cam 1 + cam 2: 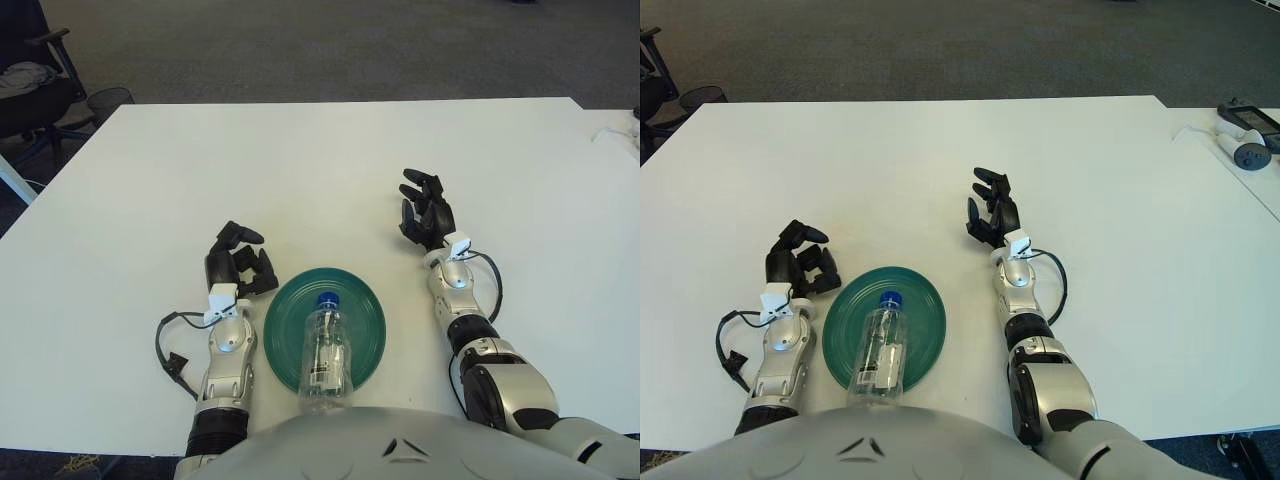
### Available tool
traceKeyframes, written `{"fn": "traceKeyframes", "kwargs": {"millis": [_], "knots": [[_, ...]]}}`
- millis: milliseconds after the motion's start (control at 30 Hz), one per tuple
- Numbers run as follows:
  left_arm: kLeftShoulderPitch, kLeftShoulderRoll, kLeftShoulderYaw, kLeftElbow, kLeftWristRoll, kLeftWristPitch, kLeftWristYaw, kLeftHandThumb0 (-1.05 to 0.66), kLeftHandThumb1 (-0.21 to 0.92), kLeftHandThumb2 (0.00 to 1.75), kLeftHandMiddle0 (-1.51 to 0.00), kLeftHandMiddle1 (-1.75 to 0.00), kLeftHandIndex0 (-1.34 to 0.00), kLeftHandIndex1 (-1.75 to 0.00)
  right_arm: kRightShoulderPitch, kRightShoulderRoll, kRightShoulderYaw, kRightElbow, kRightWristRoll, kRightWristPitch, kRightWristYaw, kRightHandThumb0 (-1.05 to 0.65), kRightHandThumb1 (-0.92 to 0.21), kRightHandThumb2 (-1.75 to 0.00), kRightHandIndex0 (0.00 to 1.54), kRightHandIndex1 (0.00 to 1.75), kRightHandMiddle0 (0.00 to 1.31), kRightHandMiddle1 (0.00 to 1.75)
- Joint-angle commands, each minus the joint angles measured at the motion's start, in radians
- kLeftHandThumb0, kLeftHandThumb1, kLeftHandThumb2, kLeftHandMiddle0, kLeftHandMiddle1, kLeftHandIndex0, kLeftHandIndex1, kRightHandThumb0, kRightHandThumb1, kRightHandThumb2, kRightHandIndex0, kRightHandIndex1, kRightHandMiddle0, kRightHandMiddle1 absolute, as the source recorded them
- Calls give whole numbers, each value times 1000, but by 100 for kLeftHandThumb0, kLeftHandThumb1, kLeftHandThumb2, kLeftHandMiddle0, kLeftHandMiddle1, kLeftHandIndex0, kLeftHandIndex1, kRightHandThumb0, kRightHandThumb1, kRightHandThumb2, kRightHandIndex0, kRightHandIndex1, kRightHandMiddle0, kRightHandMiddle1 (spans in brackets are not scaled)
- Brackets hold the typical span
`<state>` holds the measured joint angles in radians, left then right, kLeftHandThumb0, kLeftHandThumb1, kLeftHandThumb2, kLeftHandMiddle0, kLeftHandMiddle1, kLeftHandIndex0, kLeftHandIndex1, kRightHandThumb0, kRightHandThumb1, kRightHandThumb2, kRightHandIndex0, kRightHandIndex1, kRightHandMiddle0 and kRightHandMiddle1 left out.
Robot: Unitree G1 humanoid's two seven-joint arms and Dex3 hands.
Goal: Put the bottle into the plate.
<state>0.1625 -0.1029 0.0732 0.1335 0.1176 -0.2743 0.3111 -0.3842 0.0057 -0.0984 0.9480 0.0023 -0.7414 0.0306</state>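
Clear plastic bottle (324, 349) lies on its side in the green plate (365, 320) by the worktop (300, 160) near edge, so the task looks complete. Right hand (424, 212) spreads empty beyond; left hand (240, 262) curls empty beside the plate.

The light over my table (300, 160) was bright and even, from above. Shadows under my arms were faint and soft. The white top showed no harsh glare. Everything near and far stayed sharp, without visible blur.
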Motion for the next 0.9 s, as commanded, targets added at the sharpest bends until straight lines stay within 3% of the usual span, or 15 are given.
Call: {"fn": "traceKeyframes", "kwargs": {"millis": [0, 333, 867], "knots": [[5, 3, 10, 12, 4, 23, 9, -61, 2, 168, -136, -175, -86, -175, 70, -12, 1, 59, -8, 20, -6, -59, -83, -75, 6, 75, 0, 86], [2, 5, 14, 13, 0, 13, 7, -62, 2, 169, -136, -175, -87, -175, 96, -11, 25, 89, -37, 24, -27, -57, -82, -74, 8, 73, 0, 84], [12, 1, 17, -16, 0, 31, 8, -62, 1, 170, -137, -175, -88, -175, 196, -14, 66, 49, -50, 103, -39, -51, -64, -92, 9, 83, 0, 92]]}}
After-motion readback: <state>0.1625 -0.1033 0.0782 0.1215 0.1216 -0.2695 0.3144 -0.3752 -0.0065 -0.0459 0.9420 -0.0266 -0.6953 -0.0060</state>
